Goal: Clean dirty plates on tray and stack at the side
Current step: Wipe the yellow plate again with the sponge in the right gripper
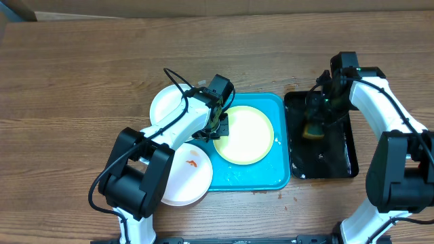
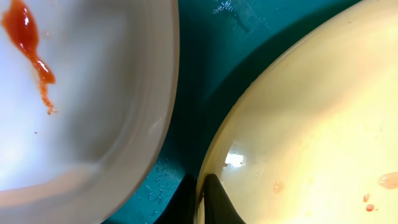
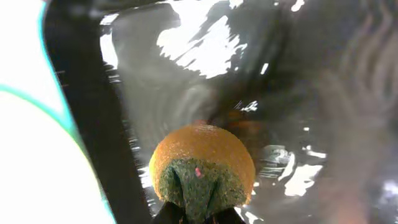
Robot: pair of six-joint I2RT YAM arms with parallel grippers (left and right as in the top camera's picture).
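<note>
A pale yellow-green plate (image 1: pixel 245 134) lies in the turquoise tray (image 1: pixel 261 177). My left gripper (image 1: pixel 221 127) is shut on its left rim. In the left wrist view the fingertips (image 2: pixel 214 193) pinch that plate's rim (image 2: pixel 311 124), which carries small orange spots. A white plate (image 1: pixel 186 175) with a red smear (image 2: pixel 28 43) overlaps the tray's lower-left corner. Another white plate (image 1: pixel 168 105) rests on the table left of the tray. My right gripper (image 1: pixel 315 125) is shut on an orange and green sponge (image 3: pixel 202 165) over the black tray (image 1: pixel 332 159).
The narrow black tray (image 3: pixel 249 74) is wet and shiny and stands right of the turquoise tray. Water drops lie on the turquoise tray floor (image 2: pixel 199 74). Bare wooden table (image 1: pixel 81 81) surrounds both trays.
</note>
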